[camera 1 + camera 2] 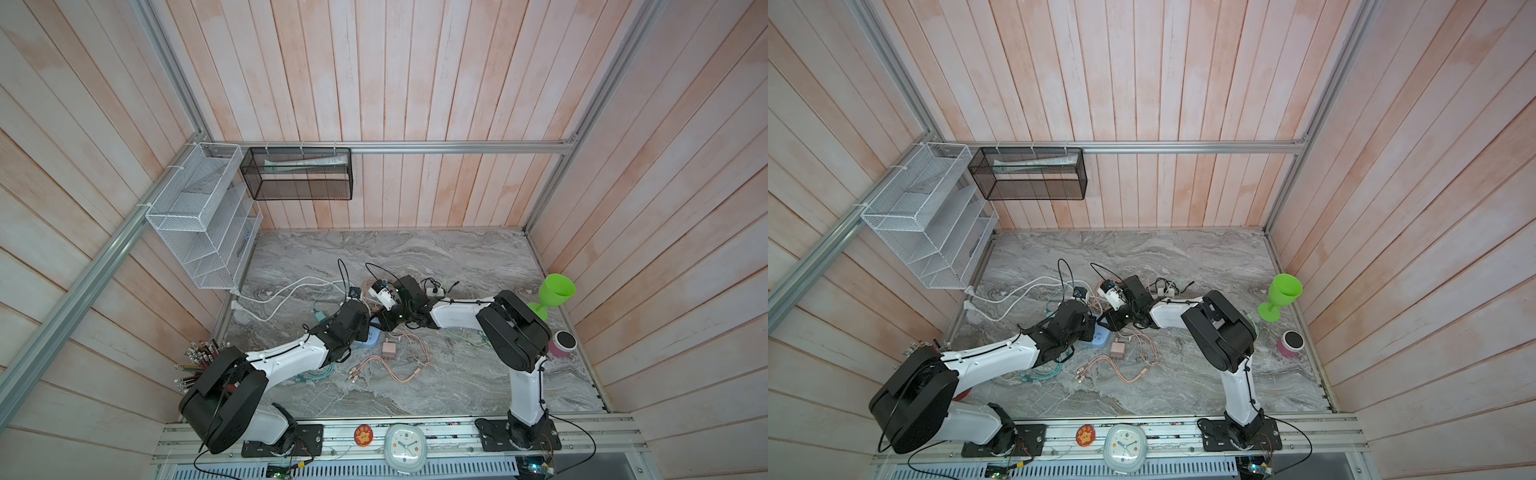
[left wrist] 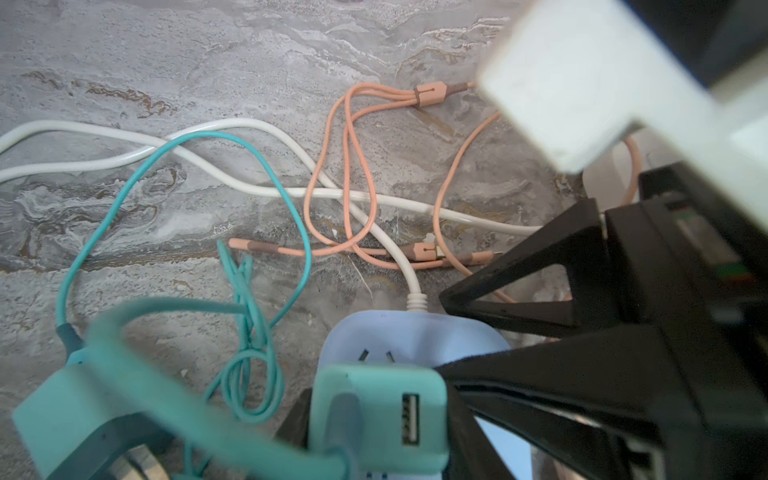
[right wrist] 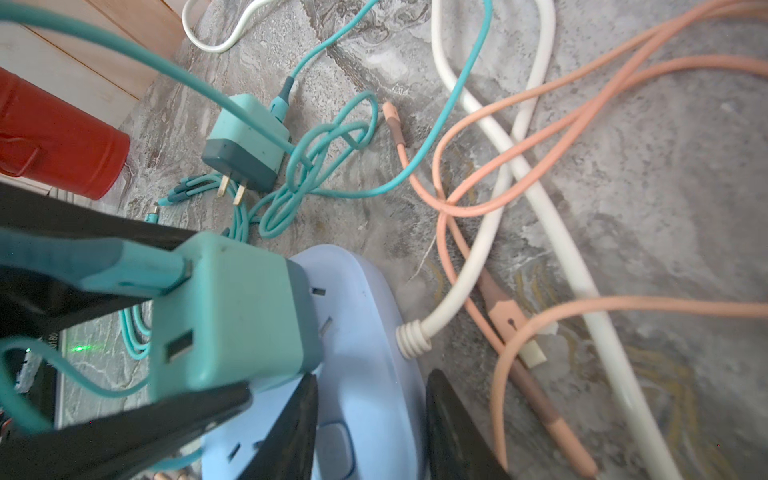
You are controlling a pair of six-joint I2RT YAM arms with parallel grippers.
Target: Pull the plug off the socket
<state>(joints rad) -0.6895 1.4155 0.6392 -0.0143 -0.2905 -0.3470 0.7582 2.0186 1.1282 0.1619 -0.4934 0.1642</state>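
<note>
Left tool [image 2: 376,419] was clamped on the teal plug [image 3: 232,307], which looked still seated in the pale blue socket [image 3: 361,332] on the table [image 3: 665,208]. Right tool [image 3: 374,428] was narrow, pinching the socket's sides as a brace. Grasps done; the pull itself left.

I read only "0180", on a dark part [image 3: 50,336] just beside the teal plug [image 3: 232,311]. Nothing else is legible to me.
</note>
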